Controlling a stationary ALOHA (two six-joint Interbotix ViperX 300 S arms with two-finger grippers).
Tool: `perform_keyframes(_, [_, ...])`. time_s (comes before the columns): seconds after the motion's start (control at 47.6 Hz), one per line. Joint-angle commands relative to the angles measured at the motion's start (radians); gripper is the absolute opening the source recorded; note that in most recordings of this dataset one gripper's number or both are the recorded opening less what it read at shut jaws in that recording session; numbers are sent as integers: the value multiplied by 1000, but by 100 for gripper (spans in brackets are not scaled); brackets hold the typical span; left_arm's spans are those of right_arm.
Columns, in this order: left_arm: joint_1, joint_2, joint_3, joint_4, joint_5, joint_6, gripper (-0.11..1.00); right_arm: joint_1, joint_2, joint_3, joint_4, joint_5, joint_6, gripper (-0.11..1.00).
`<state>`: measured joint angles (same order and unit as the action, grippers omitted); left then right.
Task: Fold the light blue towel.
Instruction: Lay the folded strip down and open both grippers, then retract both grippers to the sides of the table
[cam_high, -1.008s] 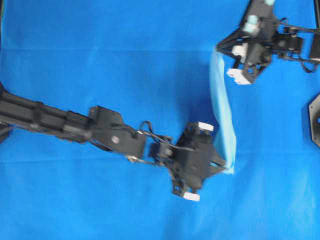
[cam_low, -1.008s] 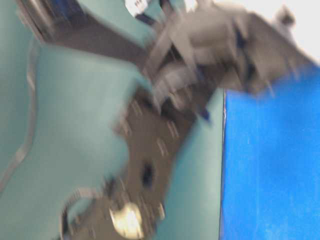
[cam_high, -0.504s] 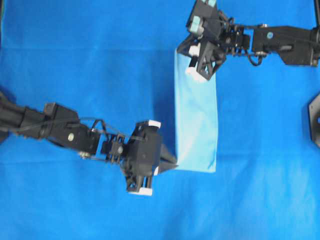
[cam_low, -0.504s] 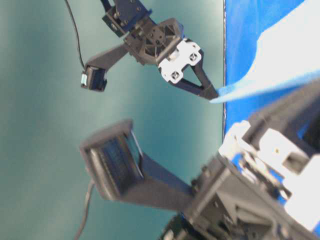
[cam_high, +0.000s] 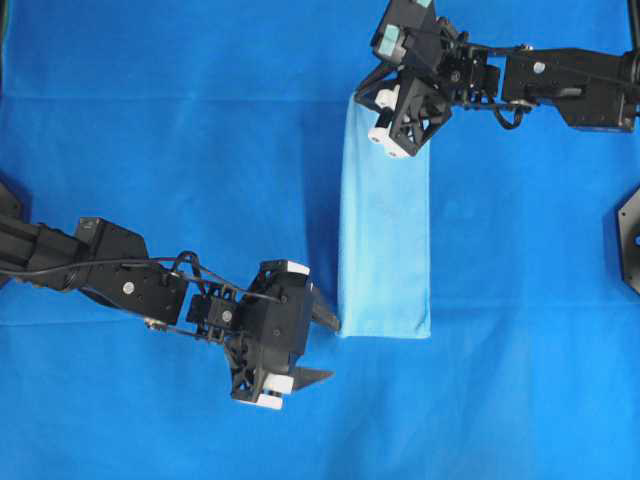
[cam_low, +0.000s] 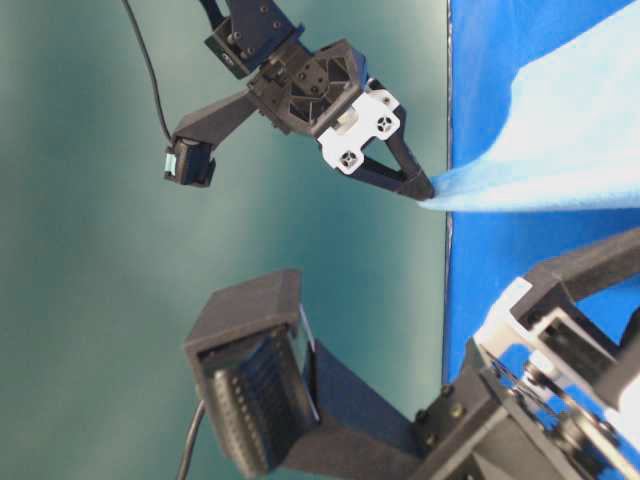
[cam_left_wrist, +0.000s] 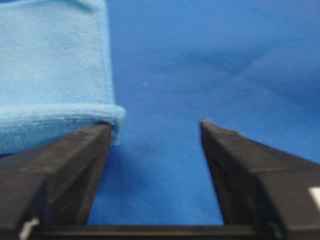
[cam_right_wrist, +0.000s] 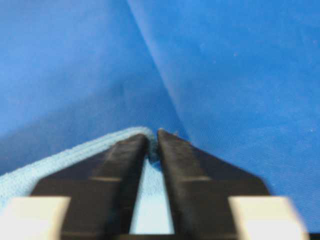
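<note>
light blue towel (cam_high: 385, 230) | far corner hidden by right hand (cam_high: 366, 97)

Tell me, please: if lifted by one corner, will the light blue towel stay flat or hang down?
The light blue towel would probably hang limp: it already lies spread out unfolded, one edge still raised. It seems light and thin. Its soft weave likely grips rather than slips.

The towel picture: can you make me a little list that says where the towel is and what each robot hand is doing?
towel: light blue towel, spread out unfolded on the dark blue cloth, one edge still raised
left hand: left hand open, beside the towel's near corner, holding nothing
right hand: right hand at the far corner, fingers nearly together with the towel's edge between them
fold: no fold done yet
</note>
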<state>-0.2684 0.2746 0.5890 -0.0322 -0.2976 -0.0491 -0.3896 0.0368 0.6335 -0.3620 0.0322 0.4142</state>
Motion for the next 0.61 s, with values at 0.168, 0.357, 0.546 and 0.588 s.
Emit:
perform_keyframes(0.168, [-2,-95,-12,3,91,6,78,14,-17,-8,12,29,2,66])
perform_keyframes(0.357, [-2,-229,12,3,331,-6,78,17,-58,2,12,51,2,65])
perform_keyframes(0.546, [-3,-402,78,3,453,-5,78,67,-178,43,20,80,3,65])
perform_keyframes(0.588, [-2,-439,100,3,445,3,78,87,-210,58,23,81,3,65])
